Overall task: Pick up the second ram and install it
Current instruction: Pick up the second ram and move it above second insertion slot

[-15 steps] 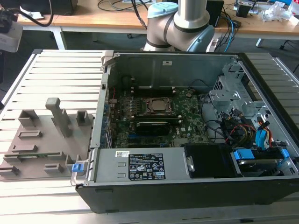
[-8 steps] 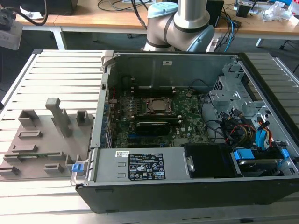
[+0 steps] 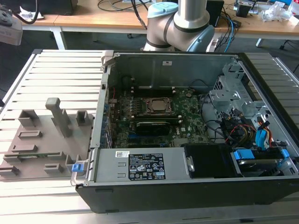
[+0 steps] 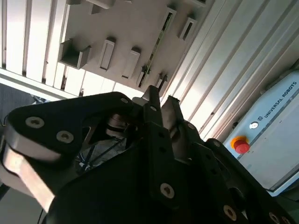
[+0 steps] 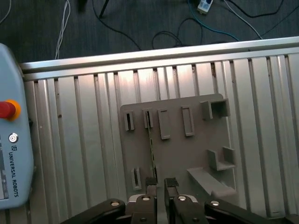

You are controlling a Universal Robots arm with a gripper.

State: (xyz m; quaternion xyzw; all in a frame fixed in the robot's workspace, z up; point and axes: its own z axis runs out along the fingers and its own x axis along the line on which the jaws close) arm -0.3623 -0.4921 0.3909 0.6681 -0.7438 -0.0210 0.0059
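Slatted aluminium table (image 5: 84, 140) carries grey fixture plate (image 5: 187, 154); second ram (image 5: 152, 144) stands edgewise in its slot. Gripper (image 5: 160, 182) hovers over ram's end, jaws narrowly parted, empty. Dark floor (image 5: 42, 28) borders table.

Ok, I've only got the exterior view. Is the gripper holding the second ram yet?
Observer: No. In the first wrist view the gripper is empty, its fingers slightly apart.
Operator: Where is it relative to the ram?
Observer: Above it. The second ram stands on edge in the grey tray, one end below the gripper.
Operator: Anything beside the tray?
Observer: A pendant with a red button, on the slatted table.
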